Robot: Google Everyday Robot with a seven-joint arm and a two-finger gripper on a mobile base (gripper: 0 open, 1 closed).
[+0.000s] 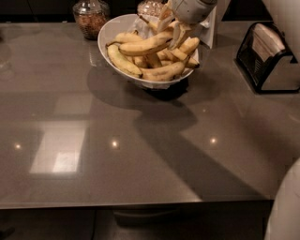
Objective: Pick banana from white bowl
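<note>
The white bowl (110, 31) stands on the dark counter at the back centre, tilted towards me and piled with several yellow bananas (144, 46). My gripper (177, 33) comes down from the top edge and reaches into the right side of the pile, right at the end of the long top banana. The gripper's body hides the bananas at the back right of the bowl.
A glass jar with brown contents (91, 18) stands left of the bowl and a second jar (151, 7) behind it. A black napkin holder (268, 56) sits at the right. A white card (210, 33) stands just behind the bowl. The robot's white body (286, 211) just shows at the lower right edge.
</note>
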